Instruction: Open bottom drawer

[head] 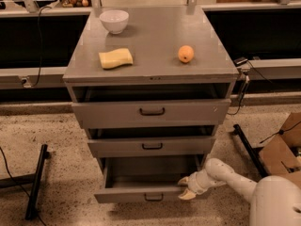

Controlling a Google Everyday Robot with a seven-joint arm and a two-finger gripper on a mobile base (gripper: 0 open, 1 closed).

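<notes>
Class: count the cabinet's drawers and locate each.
3. The top drawer is just under the cabinet top, the middle drawer below it, the bottom drawer lowest and pulled out, with the gripper at its right front corner. None seem hidden.

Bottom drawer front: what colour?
Grey bottom drawer, dark handle; camera view shows it. Gripper at its right front corner.

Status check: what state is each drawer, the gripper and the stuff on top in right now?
Bottom drawer: pulled well out, interior showing.
Middle drawer: out a little, gap above its front.
Top drawer: the same.
Gripper: at the bottom drawer's right front corner.
Bowl: upright on the cabinet top.
Sponge: lying flat.
Orange: whole, at rest.
</notes>
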